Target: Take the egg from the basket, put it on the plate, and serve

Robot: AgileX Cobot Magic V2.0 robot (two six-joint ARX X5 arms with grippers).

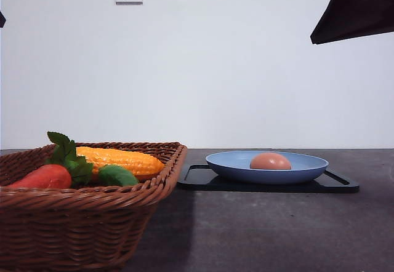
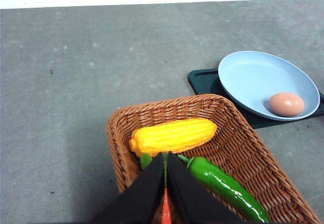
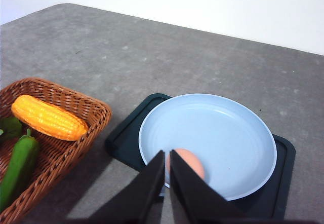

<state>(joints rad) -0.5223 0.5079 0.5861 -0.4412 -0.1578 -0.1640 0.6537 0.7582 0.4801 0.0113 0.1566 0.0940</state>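
My left pincer [image 2: 165, 176] closed empty above the basket [image 2: 230, 133], my right pincer [image 3: 167, 171] closed over the plate [image 3: 223, 127], egg [image 3: 188, 162] near its rim, bare table [image 2: 76, 72] beyond.

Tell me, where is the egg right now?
In the front view the egg lies in the light blue plate on the black tray, right of the wicker basket.

Pinkish-brown egg [image 1: 270, 160], light-blue plate [image 1: 228, 164] (black tray [image 1: 197, 178]).
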